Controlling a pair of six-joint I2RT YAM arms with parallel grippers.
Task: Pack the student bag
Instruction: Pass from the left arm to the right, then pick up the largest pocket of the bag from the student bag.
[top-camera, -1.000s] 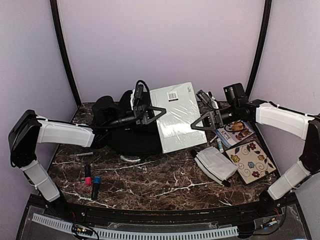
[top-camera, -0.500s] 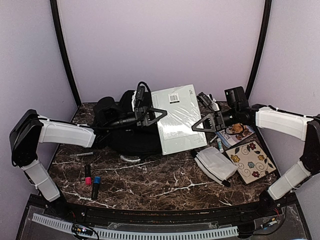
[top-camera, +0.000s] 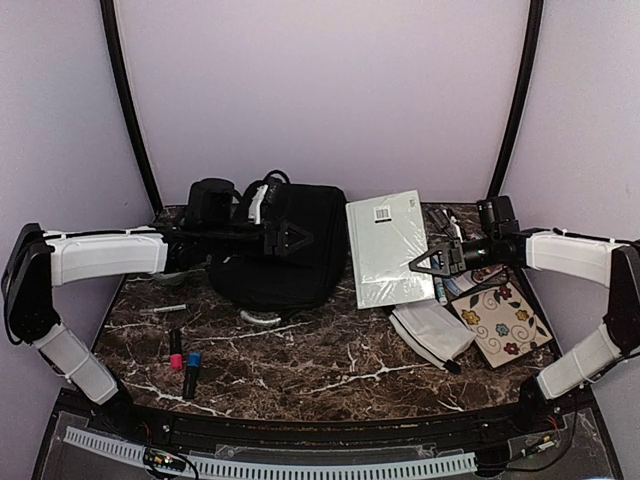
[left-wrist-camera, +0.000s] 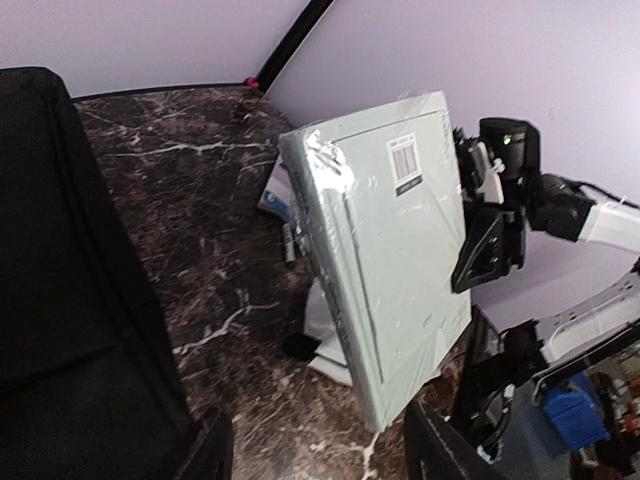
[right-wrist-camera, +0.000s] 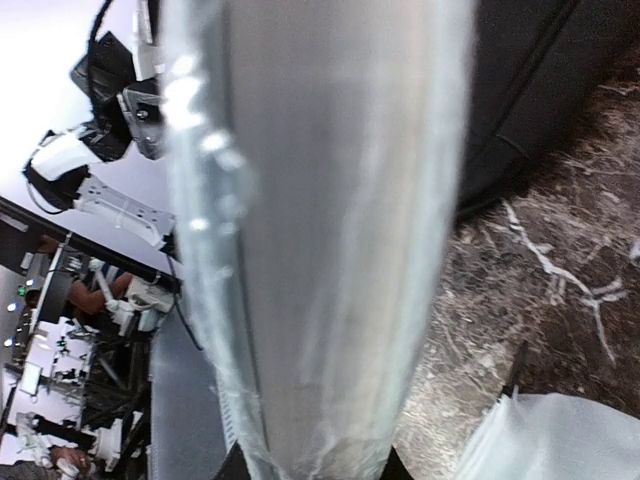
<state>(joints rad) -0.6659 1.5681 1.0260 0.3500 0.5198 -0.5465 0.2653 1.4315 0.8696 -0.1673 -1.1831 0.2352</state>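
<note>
The student bag, a big black backpack, lies flat at the back left of the table and fills the left side of the left wrist view. My left gripper hovers open over the bag with nothing between its fingers. A pale book wrapped in plastic is tilted up just right of the bag. My right gripper is shut on its right edge. That book's edge fills the right wrist view, and its barcoded cover faces the left wrist camera.
A white fabric pouch and a floral notebook lie at the front right, with a picture book and pens behind them. A pink marker, a blue marker and a thin pen lie at the front left.
My left gripper opened, let go of the book and drew back left over the bag. My right gripper shut on the book and carried it right, off the bag.
</note>
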